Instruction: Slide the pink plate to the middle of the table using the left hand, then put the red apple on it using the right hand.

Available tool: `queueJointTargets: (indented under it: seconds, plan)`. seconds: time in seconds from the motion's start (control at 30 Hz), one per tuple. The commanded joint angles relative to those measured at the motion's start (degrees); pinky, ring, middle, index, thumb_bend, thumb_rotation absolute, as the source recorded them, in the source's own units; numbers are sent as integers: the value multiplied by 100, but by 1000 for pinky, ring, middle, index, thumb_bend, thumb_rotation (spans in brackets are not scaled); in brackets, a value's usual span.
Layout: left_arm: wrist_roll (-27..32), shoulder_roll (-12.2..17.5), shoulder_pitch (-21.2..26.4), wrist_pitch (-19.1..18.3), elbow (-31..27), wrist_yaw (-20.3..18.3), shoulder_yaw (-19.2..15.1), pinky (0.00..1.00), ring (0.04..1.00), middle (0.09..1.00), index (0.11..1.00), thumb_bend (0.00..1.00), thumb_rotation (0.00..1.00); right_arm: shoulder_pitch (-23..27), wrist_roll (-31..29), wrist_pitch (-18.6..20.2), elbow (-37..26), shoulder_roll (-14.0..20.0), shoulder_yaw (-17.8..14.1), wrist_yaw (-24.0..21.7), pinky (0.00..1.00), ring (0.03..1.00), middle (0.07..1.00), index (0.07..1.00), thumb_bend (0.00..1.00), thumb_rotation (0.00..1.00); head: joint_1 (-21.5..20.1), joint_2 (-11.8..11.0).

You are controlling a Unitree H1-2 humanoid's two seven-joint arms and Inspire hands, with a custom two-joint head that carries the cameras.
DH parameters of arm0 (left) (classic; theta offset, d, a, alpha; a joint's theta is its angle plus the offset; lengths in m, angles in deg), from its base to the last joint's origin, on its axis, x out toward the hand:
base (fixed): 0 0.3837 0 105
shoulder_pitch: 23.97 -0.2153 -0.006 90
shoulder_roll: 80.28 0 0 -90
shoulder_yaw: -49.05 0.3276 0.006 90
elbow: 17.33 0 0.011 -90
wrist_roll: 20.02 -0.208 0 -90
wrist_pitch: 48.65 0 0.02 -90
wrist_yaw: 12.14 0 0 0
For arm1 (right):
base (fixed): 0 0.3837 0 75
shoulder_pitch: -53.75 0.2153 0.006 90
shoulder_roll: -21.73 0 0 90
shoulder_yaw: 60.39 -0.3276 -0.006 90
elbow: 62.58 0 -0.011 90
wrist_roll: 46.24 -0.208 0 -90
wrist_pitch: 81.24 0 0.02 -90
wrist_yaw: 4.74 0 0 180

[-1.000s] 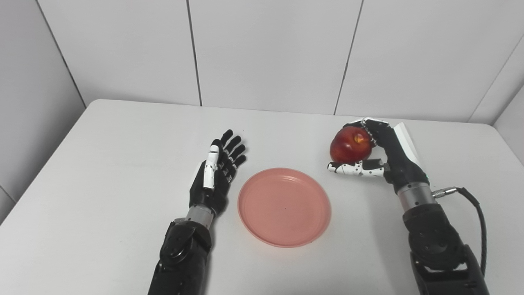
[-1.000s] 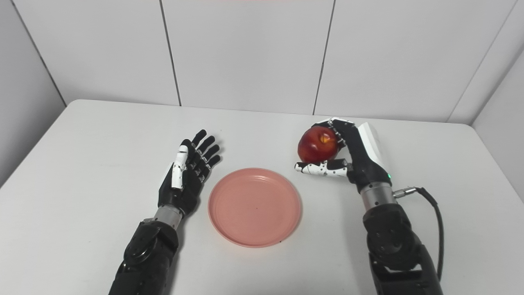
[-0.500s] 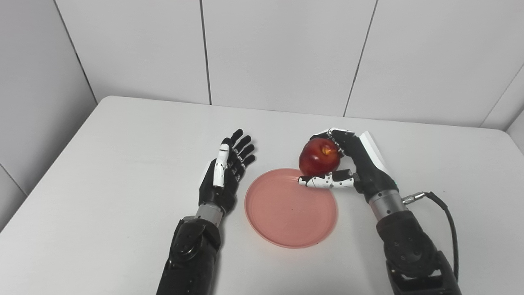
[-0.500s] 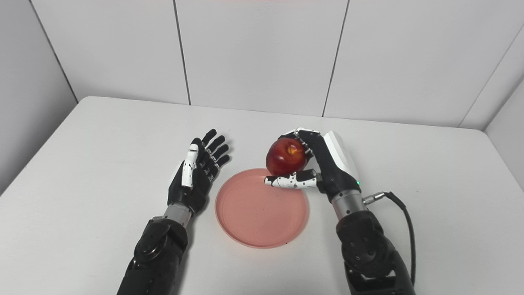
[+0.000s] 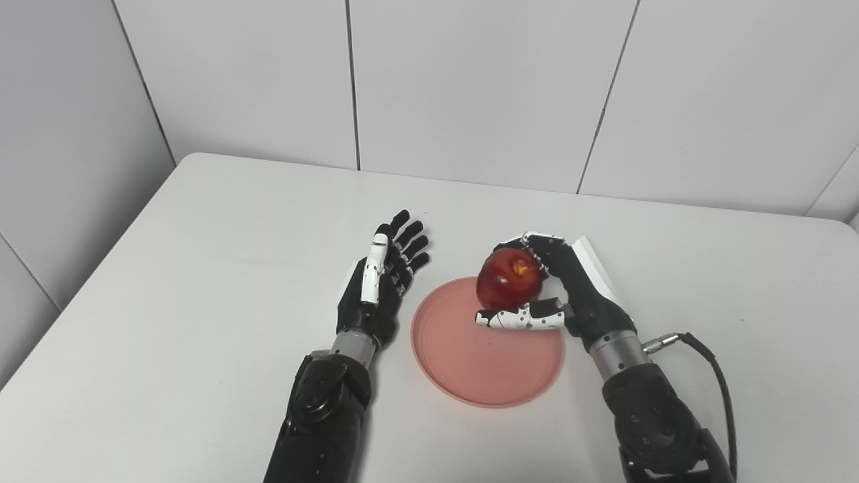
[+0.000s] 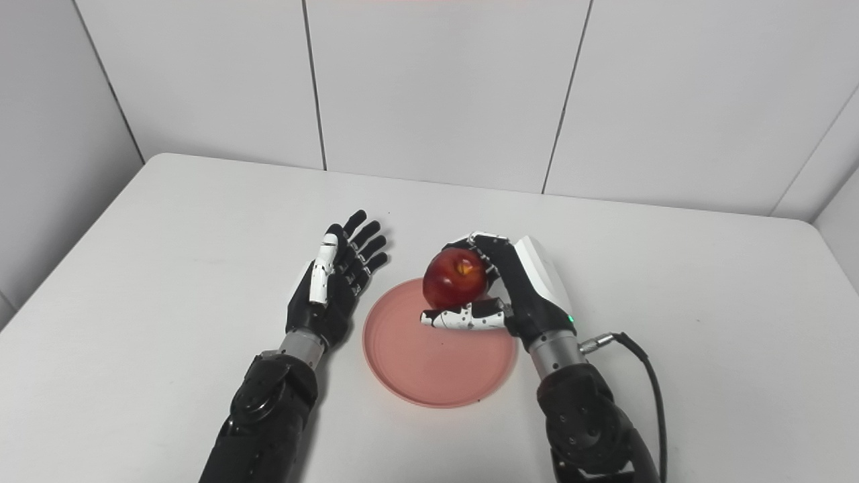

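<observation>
A pink plate (image 5: pixel 483 365) lies flat near the middle of the white table (image 5: pixel 201 268). My right hand (image 5: pixel 567 295) is shut on the red apple (image 5: pixel 508 279), holding it just above the plate's far edge with the thumb underneath. The apple's stem dimple faces up. My left hand (image 5: pixel 379 285) rests open on the table just left of the plate, fingers spread and pointing away, apart from the rim. In the right eye view the apple (image 6: pixel 455 278) hangs over the plate (image 6: pixel 429 369) the same way.
White wall panels (image 5: pixel 470 87) rise right behind the table's far edge. A black cable (image 5: pixel 715 382) loops from my right wrist over the table at the lower right.
My right hand has carried the apple leftward, from beside the plate to over its far edge, and a little lower. The camera has shifted. My left hand stays open beside the plate.
</observation>
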Motion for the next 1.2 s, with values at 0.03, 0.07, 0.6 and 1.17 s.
queueJointTargets:
  seconds: [0.03, 0.07, 0.6, 1.17]
  plan:
    - [0, -26, 49, -73, -40, 92, -57, 905, 912, 918, 908, 376, 1000, 129, -32, -361, -18, -6, 38, 31, 365, 434, 485, 486, 512, 129, 13, 14]
    - [-2, -34, 50, -79, -48, 100, -67, 906, 913, 918, 906, 374, 1000, 121, -45, -377, -9, -8, 42, 36, 357, 429, 482, 486, 512, 129, 13, 14]
    - [33, -85, 109, -133, -88, 164, -177, 912, 912, 912, 898, 377, 1000, 111, 310, -703, 437, 29, 375, 131, 344, 420, 491, 487, 514, 132, -82, 119]
    - [72, -70, 73, -207, -207, 154, -152, 914, 918, 921, 909, 371, 1000, 150, 688, -681, 754, -7, 538, 201, 268, 362, 461, 488, 515, 131, -182, 154]
